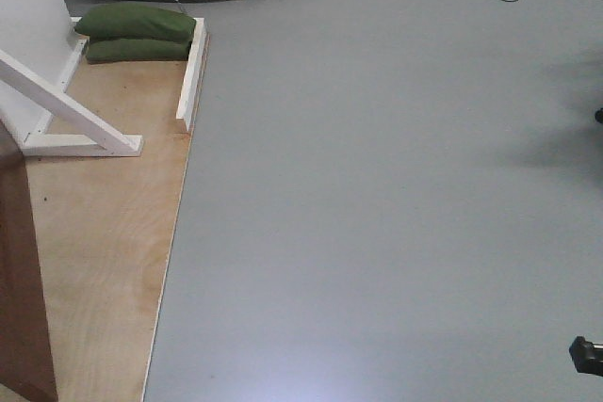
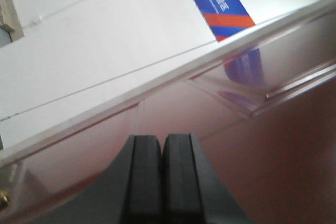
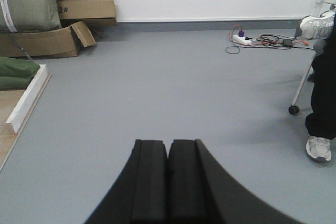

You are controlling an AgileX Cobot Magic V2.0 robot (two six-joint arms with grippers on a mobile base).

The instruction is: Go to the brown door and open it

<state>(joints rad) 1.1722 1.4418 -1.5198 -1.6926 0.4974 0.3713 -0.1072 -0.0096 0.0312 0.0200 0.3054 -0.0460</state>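
The brown door (image 2: 273,145) fills the lower part of the left wrist view, glossy reddish-brown with recessed panels, tilted in the frame. My left gripper (image 2: 164,140) is shut and empty, close in front of the door's surface. A small brass bit (image 2: 2,200) shows at the left edge; the lever handle itself is out of view. In the front view only the door's edge (image 1: 19,280) shows at the far left. My right gripper (image 3: 168,144) is shut and empty, pointing over bare grey floor, away from the door.
A plywood base (image 1: 104,233) with white frame braces (image 1: 75,120) and green sandbags (image 1: 137,33) lies at the left. Cardboard boxes (image 3: 50,40) stand at the back. A power strip with cables (image 3: 252,39) and a person's leg and shoe (image 3: 319,148) beside a chair wheel (image 3: 293,109) are at the right.
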